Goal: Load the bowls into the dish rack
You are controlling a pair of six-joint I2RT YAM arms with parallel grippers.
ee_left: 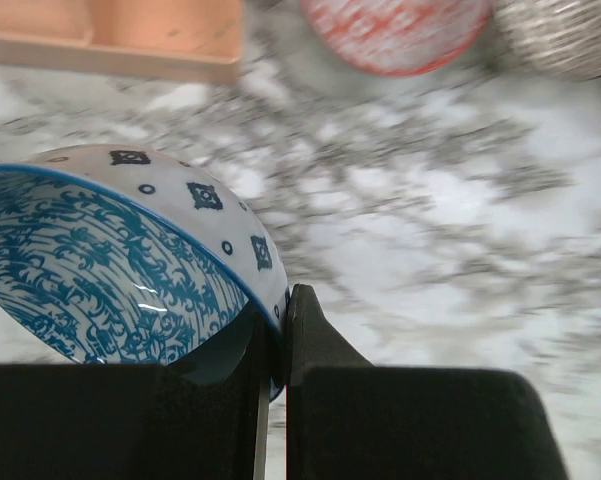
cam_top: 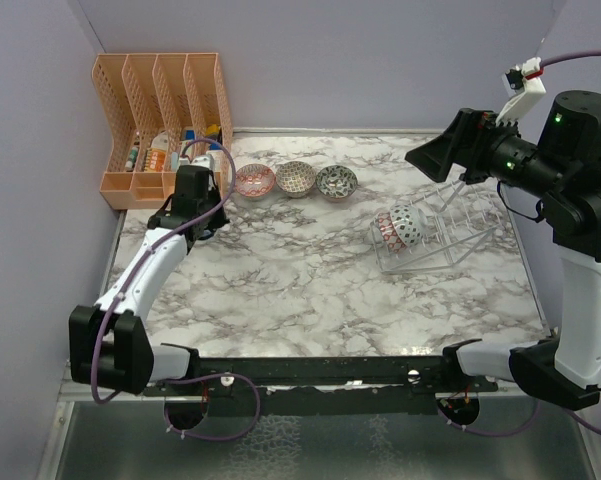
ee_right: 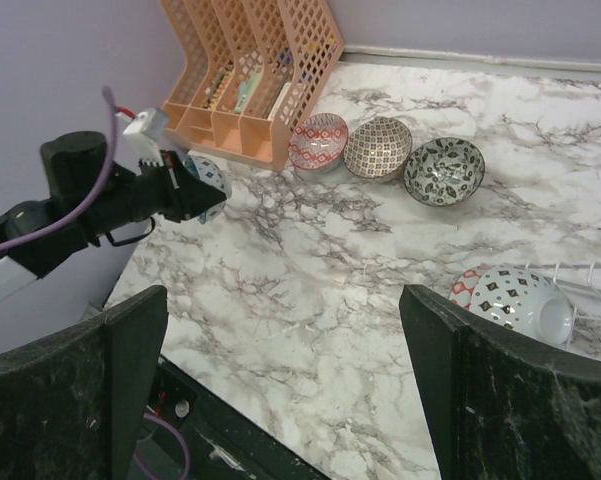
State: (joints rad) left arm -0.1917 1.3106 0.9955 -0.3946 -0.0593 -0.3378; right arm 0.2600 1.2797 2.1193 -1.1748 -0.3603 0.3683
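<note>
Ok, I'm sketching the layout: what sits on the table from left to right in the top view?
Orange file organizer → pink bowl → brown-patterned bowl → dark bowl → red-patterned bowl → white bowl, both standing in the dish rack.

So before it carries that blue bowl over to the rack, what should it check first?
1. Grip: the left gripper is closed on the rim of the blue bowl. Ok.
2. Bowl lifted off the table: yes.
3. Free slots: the dish rack holds two bowls at one end, with bare prongs behind them. Ok.
4. Route: three loose bowls sit close beside the straight line across. Cannot tell if it clears them.
5. Right gripper: open, high up near the rack. Whether it blocks the drop: cannot tell.
</note>
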